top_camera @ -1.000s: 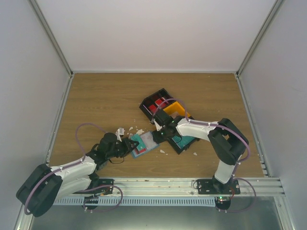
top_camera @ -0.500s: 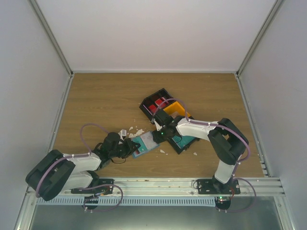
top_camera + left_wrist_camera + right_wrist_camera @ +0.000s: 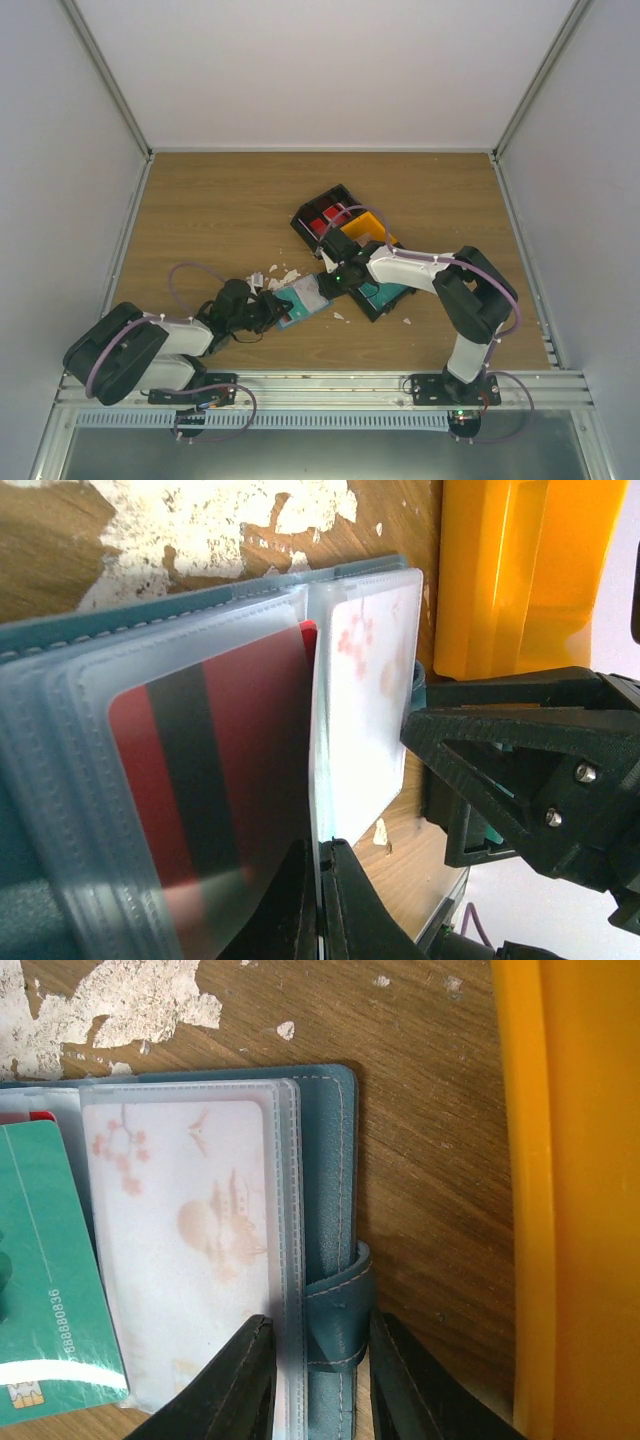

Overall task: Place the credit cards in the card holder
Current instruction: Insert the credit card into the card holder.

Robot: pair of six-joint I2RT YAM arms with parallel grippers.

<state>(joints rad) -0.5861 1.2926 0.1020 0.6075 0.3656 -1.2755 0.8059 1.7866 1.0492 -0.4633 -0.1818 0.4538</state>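
Your left gripper (image 3: 318,912) has its jaws almost together, holding a green card over the open card holder (image 3: 325,1160). Just left of those jaws, a red card with a dark stripe (image 3: 200,810) sits inside a sleeve. Just right of them, a white card printed in pink (image 3: 365,680) fills the next sleeve.

Your right gripper (image 3: 320,1385) stands at the holder's far-right edge. Its jaws are narrow, one on each side of the strap tab (image 3: 335,1310), and you cannot tell whether they clamp it. Left of those jaws the green numbered card (image 3: 45,1280) is over the page; you cannot tell whether it is sleeved.

The step in hand looks like steadying the holder and putting the green card into a sleeve, with at least two cards already seated. The next move likely calls for one gripper to keep the holder pinned while the other fetches another card.

White scraps (image 3: 110,1005) lie on the wood beyond both sets of jaws. A yellow bin (image 3: 570,1160) stands close on the right of the right jaws, leaving little room to swing. Beyond it, a black tray (image 3: 300,218) holds red cards (image 3: 322,215). The two grippers are very near each other, so they could collide.
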